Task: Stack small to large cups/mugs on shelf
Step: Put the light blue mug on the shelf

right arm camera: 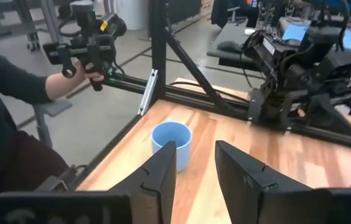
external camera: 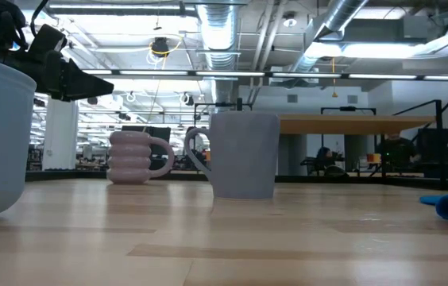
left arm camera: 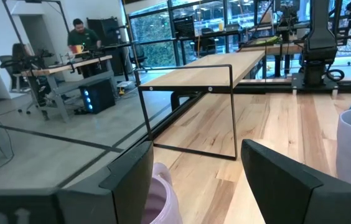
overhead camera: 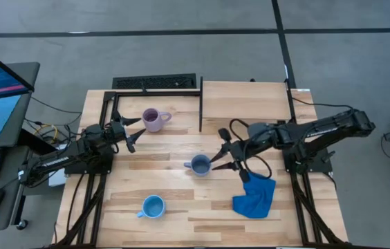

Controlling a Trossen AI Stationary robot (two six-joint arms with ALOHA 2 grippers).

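The lilac mug (overhead camera: pixel 153 119) stands upright toward the table's far left and also shows in the low view (external camera: pixel 133 157). The slate grey-blue mug (overhead camera: pixel 200 165) stands near the middle (external camera: pixel 244 155). The sky blue mug (overhead camera: pixel 153 206) stands near the near edge (right arm camera: pixel 171 143). The pale wood shelf (overhead camera: pixel 245 104) sits at the far side, raised on a black frame (left arm camera: pixel 194 71). My left gripper (overhead camera: pixel 135 133) is open, above and just left of the lilac mug. My right gripper (overhead camera: pixel 220 152) is open, above and just right of the grey-blue mug.
A blue cloth (overhead camera: pixel 255 197) lies on the table's near right part. A black keyboard (overhead camera: pixel 155 83) sits at the far edge, left of the shelf. A person's hand (right arm camera: pixel 70 78) holds a black device beyond the near edge. Bare planks lie between the mugs.
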